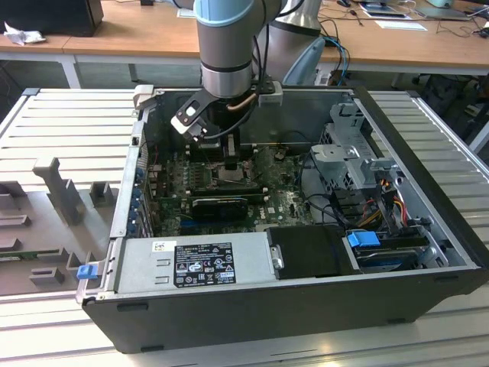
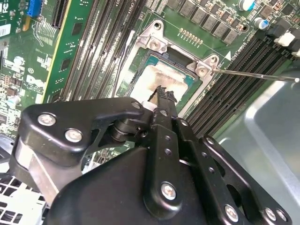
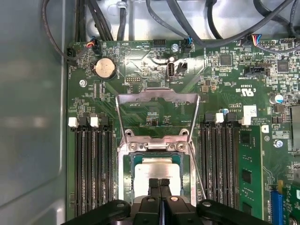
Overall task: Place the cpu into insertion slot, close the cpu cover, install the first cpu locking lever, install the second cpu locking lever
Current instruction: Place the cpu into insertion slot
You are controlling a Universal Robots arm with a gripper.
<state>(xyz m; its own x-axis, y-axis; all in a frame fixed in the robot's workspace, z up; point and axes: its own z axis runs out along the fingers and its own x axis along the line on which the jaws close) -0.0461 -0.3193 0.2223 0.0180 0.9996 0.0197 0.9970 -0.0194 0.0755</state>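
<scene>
The gripper (image 3: pixel 159 183) has its two black fingers pressed together, with nothing between them. Their tips hang just over the near edge of the cpu (image 3: pixel 157 169). The cpu lies flat in the socket (image 3: pixel 127 180), its pale metal top smudged in the second wrist view. The cover (image 3: pixel 157 96) stands open, swung back on its hinge at the far side of the socket, and green board (image 3: pixel 225 79) shows through its square opening. A thin wire lever (image 2: pixel 255 75) sticks out free from one socket corner. Black memory slots (image 3: pixel 93 164) run along both sides of the socket.

Fine white print covers the board, too small to read, and a small white sticker (image 3: pixel 250 111) sits near a slot latch. A coin cell (image 3: pixel 104 69) lies beyond the cover. In the exterior view the arm reaches into an open case (image 1: pixel 306 310), whose power supply (image 1: pixel 137 267) carries a black label (image 1: pixel 205 264) with white print.
</scene>
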